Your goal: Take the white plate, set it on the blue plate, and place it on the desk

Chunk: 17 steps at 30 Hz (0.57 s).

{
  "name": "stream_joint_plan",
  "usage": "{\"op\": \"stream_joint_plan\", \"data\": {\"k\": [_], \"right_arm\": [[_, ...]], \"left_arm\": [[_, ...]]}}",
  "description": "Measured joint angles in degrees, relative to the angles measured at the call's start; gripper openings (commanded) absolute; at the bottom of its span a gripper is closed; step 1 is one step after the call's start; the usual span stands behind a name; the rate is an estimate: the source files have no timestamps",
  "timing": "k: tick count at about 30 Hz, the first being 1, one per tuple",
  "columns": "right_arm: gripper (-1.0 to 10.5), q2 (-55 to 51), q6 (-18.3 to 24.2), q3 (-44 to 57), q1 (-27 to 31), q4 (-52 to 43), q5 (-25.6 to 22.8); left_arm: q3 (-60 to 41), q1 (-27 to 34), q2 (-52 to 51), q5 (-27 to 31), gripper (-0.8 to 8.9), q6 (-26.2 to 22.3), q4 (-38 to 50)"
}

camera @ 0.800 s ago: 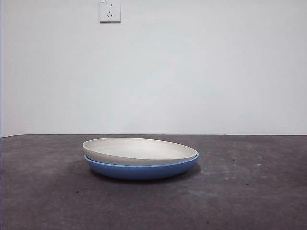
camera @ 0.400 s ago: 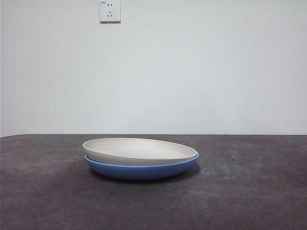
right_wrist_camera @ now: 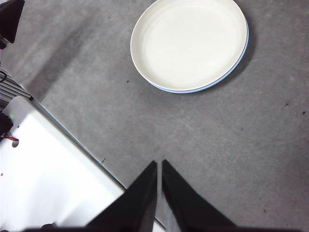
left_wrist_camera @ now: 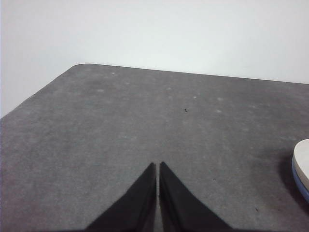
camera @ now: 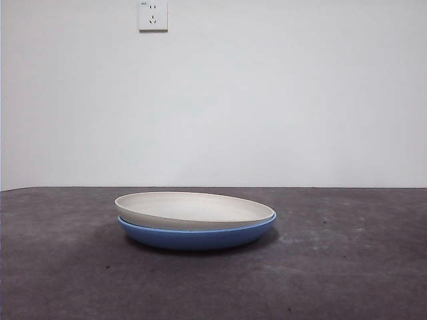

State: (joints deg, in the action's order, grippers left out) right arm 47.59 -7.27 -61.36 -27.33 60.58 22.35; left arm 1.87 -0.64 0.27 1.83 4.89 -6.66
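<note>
Front view: white plate (camera: 193,210) nested in blue plate (camera: 197,237), slightly tilted, the stack flat on the desk (camera: 347,267); round, no long axis.

Left wrist view: left gripper (left_wrist_camera: 158,166) above bare desk beside the stack, jaws pressed together, holding nothing.

Right wrist view: right gripper (right_wrist_camera: 159,164) high, well clear of the white plate, jaws together, holding nothing.

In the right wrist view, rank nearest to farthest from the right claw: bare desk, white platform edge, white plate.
1. Desk: directly beneath the right claw.
2. White platform: just beside the claw, off the desk's edge.
3. White plate: farthest, stacked on the blue plate, across open desk.
</note>
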Motion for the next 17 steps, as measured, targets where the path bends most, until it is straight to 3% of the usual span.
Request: {"op": "stream_joint_plan", "data": {"k": [4,17], "right_arm": [[0.1,0.0,0.0,0.0,0.0,0.0,0.0],[0.1,0.0,0.0,0.0,0.0,0.0,0.0]], "left_arm": [[0.0,0.0,0.0,0.0,0.1,0.4,-3.8],[0.0,0.0,0.0,-0.7,0.1,1.9,-3.9]]}}
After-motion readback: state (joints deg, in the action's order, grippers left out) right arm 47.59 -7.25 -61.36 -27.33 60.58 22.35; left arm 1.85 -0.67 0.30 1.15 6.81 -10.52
